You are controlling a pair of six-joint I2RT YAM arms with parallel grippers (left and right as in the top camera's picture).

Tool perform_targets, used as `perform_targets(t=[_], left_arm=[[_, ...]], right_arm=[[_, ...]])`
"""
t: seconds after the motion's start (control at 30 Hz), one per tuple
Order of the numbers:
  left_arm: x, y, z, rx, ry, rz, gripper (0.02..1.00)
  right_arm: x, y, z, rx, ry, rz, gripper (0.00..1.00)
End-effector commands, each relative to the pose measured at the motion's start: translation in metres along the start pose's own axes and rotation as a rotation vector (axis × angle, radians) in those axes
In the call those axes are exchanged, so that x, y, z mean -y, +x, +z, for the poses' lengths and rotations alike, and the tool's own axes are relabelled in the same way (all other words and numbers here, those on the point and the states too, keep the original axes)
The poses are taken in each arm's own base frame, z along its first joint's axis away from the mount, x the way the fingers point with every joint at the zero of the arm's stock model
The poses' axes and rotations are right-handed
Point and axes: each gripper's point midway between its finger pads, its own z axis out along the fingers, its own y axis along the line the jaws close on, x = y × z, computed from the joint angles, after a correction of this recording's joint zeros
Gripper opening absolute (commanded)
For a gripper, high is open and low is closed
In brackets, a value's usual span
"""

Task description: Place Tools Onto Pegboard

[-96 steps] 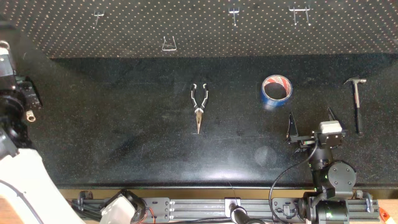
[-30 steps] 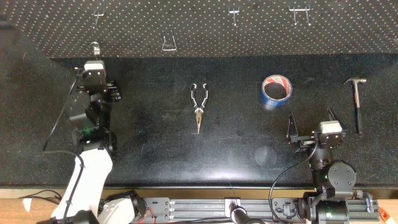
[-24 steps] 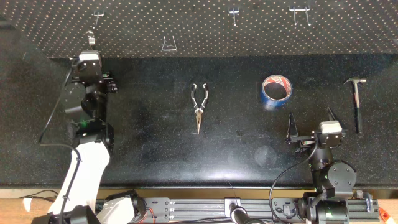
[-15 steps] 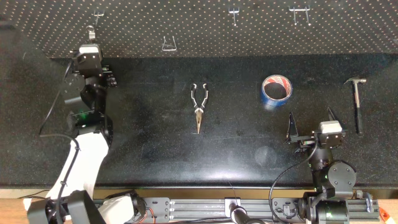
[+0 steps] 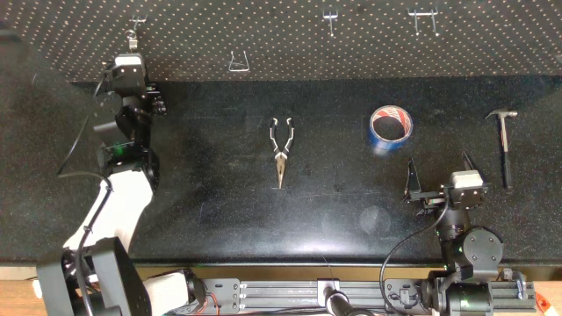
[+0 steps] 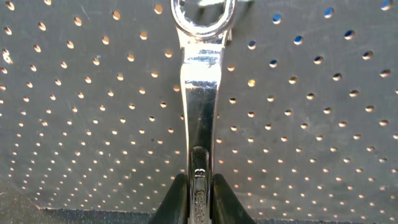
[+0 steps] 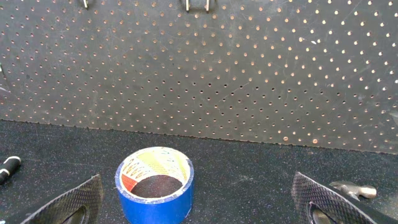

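Observation:
My left gripper [image 6: 199,190] is shut on a shiny steel wrench [image 6: 200,93], held upright flat against the pegboard [image 6: 323,124]; its ring end [image 6: 204,14] sits at a hook. From above, that gripper [image 5: 130,54] is at the board's far left with the wrench [image 5: 132,39] below a hook [image 5: 138,21]. Pliers [image 5: 281,147] lie mid-table, a blue tape roll [image 5: 390,125] and a hammer [image 5: 502,145] to the right. My right gripper [image 5: 436,168] stands open near the front, with the tape roll [image 7: 155,185] just ahead of it.
Bare hooks hang on the pegboard: a wire triangle hook [image 5: 239,62], a centre hook [image 5: 330,17] and a double hook [image 5: 422,17]. The hammer head [image 7: 351,190] lies beside my right finger [image 7: 326,199]. The black table [image 5: 219,202] lies between the arms.
My left arm has come in from the far left and raised the wrench up to the pegboard's left hook. The right arm and table tools have not moved.

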Motion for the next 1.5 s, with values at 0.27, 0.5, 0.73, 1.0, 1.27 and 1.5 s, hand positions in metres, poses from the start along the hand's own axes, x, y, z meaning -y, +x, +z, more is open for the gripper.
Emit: perform_targets(t=[0.27,0.5,0.73,1.0,1.27,1.5], left_arm=[[-0.005,-0.008,0.018,0.008,-0.009,-0.012,0.746],[-0.001,0.000,-0.001,-0.090,0.006,-0.022,0.996],[0.021,-0.016,-0.078,-0.185,0.122,-0.043,0.996],[0.033,-0.085,-0.208,0.066,0.137,-0.007,0.998],[0.038,-0.092,-0.215,0.094,0.169,-0.108,0.996],[0.117,-0.013,-0.156,-0.319,0.190,-0.350,0.996]], right_arm=[[-0.004,0.001,0.000,-0.001,-0.018,-0.011,0.982],[-0.004,0.001,0.000,-0.001,-0.018,-0.011,0.980],[-0.004,0.001,0.000,-0.001,-0.018,-0.011,0.982],[-0.004,0.001,0.000,-0.001,-0.018,-0.011,0.980],[-0.004,0.001,0.000,-0.001,-0.018,-0.011,0.980],[-0.004,0.001,0.000,-0.001,-0.018,-0.011,0.980]])
